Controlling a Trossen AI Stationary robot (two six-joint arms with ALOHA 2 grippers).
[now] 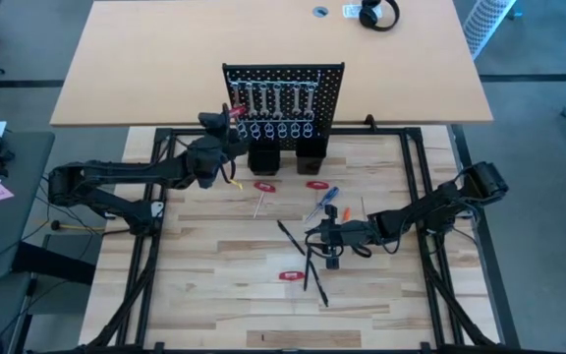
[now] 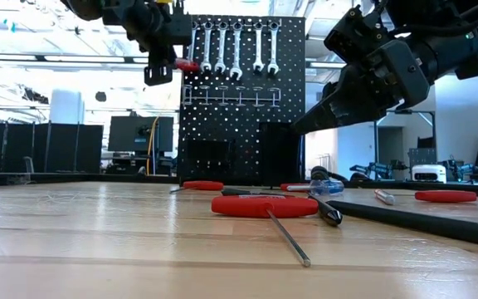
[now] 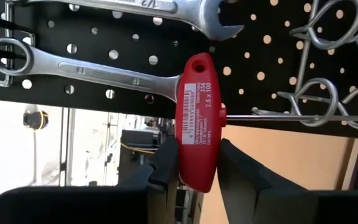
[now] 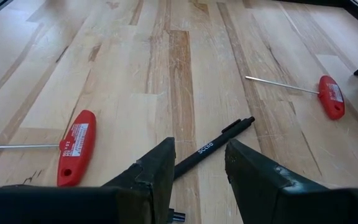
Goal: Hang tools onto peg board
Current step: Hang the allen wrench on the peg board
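Against the peg board (image 3: pixel 104 18), left jaws clamp a red-handled hex key (image 3: pixel 196 118); right jaws gape.

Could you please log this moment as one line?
left claw: holds red T-key at peg board | right claw: open over pen

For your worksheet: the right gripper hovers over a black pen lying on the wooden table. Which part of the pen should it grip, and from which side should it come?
Probably the mid-barrel of the black pen, from straight above. It lies flat on the table with bare wood on both sides, so the right gripper, open over it, could lower with one finger on each side, closing across the barrel.
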